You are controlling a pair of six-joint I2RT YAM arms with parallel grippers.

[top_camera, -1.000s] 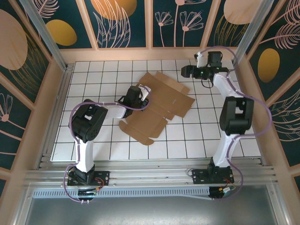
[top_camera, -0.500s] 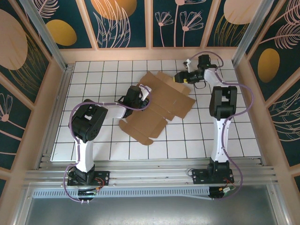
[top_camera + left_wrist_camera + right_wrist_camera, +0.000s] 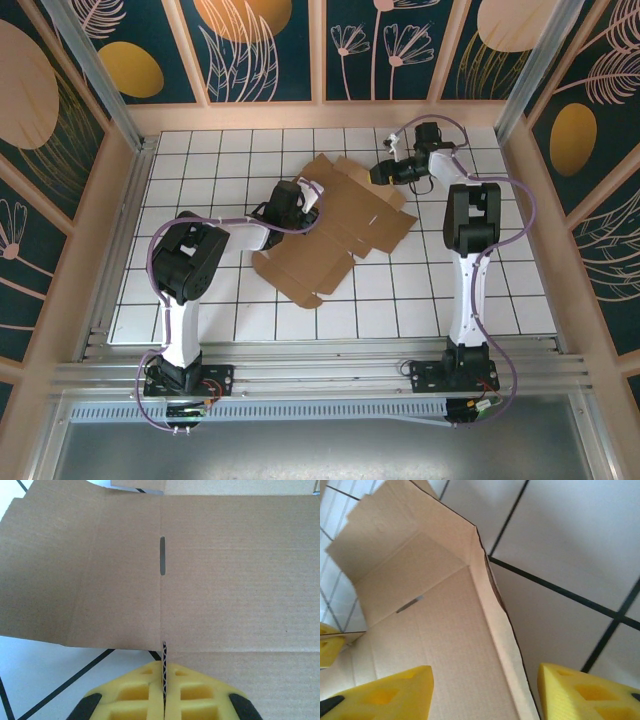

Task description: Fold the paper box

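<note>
The paper box (image 3: 335, 225) is a flat brown die-cut cardboard sheet with flaps and slits, lying mid-table. My left gripper (image 3: 303, 196) is at its left edge, shut on an upturned flap edge; in the left wrist view the yellow fingers (image 3: 197, 692) pinch the corrugated edge (image 3: 163, 655), with the paper box (image 3: 225, 575) and a slit (image 3: 162, 555) ahead. My right gripper (image 3: 384, 172) is at the sheet's far right corner, open. In the right wrist view its fingers (image 3: 580, 690) straddle a raised narrow flap (image 3: 495, 645) of the paper box (image 3: 435, 645).
White tiled table (image 3: 200, 160) with black grid lines surrounds the sheet. A raised wooden rim (image 3: 300, 115) and patterned walls enclose it. An aluminium rail (image 3: 320, 375) runs along the near edge by the arm bases.
My right arm has swung left and down from the far right corner, bringing its open gripper onto the sheet's far right flap. The left gripper has kept its hold.
</note>
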